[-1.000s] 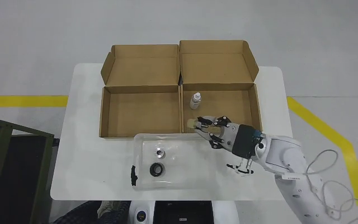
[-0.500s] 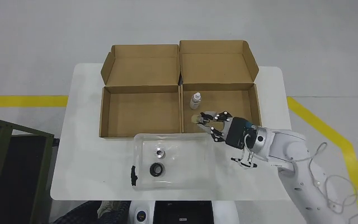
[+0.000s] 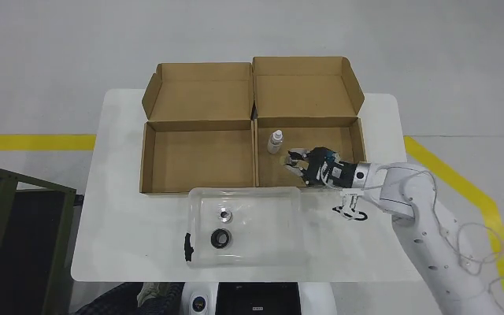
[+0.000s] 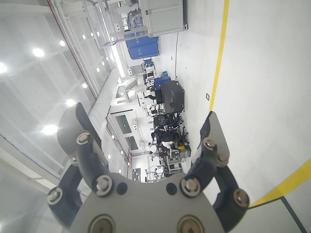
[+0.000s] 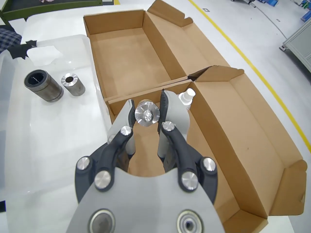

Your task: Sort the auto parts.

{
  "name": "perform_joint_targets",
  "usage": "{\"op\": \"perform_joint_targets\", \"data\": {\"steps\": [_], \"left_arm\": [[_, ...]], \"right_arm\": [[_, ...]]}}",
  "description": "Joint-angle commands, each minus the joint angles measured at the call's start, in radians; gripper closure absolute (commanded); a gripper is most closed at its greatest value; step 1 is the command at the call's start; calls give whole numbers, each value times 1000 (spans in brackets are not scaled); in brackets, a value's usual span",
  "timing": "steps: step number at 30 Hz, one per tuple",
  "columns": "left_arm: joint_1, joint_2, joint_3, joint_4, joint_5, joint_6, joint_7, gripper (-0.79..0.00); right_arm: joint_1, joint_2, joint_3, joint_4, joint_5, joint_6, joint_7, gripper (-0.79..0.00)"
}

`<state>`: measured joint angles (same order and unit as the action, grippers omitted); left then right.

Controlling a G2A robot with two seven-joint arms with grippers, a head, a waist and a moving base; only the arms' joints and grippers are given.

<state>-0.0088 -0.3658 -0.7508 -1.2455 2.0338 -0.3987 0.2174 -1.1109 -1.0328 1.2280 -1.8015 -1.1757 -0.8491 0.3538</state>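
Note:
My right gripper (image 5: 147, 103) is shut on a round silver metal part (image 5: 147, 117) and hangs over the near left end of the right cardboard box (image 5: 243, 132). From above, the same gripper (image 3: 296, 161) sits inside that box (image 3: 356, 153), close to a small white bottle (image 3: 275, 141) standing on its floor. The clear tray (image 3: 268, 244) holds a dark ring-shaped bushing (image 3: 221, 237) and a small silver cylinder (image 3: 226, 214). The left box (image 3: 197, 160) has nothing in it. My left gripper (image 4: 145, 117) is open and points out into the room.
A black scrap (image 3: 187, 246) lies at the tray's left edge. Both box lids (image 3: 307, 83) stand folded back at the far side. The white table (image 3: 118, 197) has bare room left of the boxes and at the right near corner.
The right gripper has carried the silver part from above the right box's near left corner to the right and farther away, into the right box.

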Motion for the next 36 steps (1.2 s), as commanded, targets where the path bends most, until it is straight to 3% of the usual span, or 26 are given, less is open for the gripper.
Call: {"op": "perform_joint_targets", "data": {"steps": [1,13,31,33,36], "left_arm": [[0,0,0,0,0,0,0,-785],[0,0,0,0,0,0,0,-785],[0,0,0,0,0,0,0,-785],[0,0,0,0,0,0,0,-785],[0,0,0,0,0,0,0,-785]], "right_arm": [[35,-2,-26,24,9,-11,57,0],[213,-28,-163,217,36,13,222,0],[308,-57,-265,388,-24,69,198,-3],[316,-60,-273,402,-27,72,192,-34],[324,-64,-283,417,-30,75,186,-185]]}}
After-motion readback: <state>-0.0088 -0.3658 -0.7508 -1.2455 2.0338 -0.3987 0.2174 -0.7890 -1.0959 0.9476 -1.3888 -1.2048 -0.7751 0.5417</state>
